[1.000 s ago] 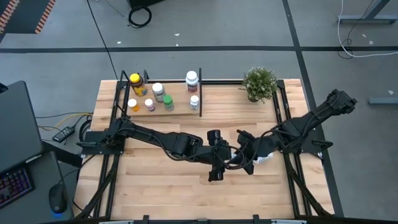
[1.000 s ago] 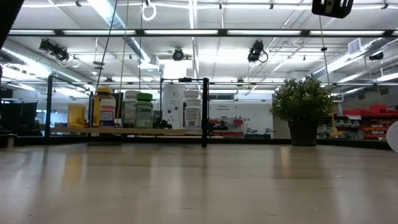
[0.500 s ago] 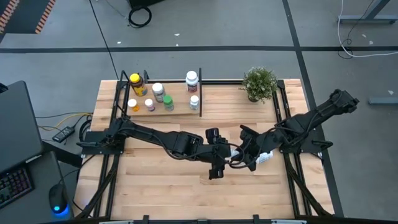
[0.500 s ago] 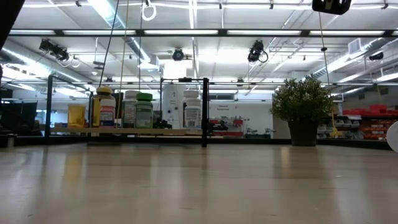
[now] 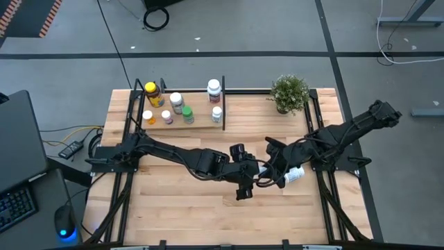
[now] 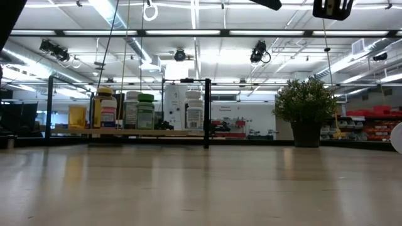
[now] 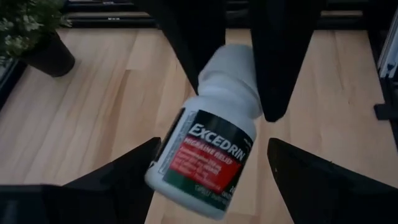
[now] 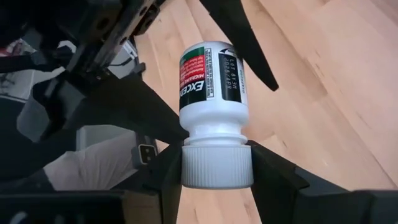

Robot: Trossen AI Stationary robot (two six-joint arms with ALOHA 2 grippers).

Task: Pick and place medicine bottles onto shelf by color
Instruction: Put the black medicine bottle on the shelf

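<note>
Two grippers meet above the tabletop. The right gripper is clamped on the cap of a white Excedrin bottle. The left gripper has fingers spread apart around the bottle's body.

Seven small plastic medicine bottles stand on the one low pale wooden shelf framed by black rods, well apart from both end effectors. One more white plastic Excedrin bottle with a green and red label sits capped between the right end effector's fingers. One small green potted plant stands on the desk.
</note>
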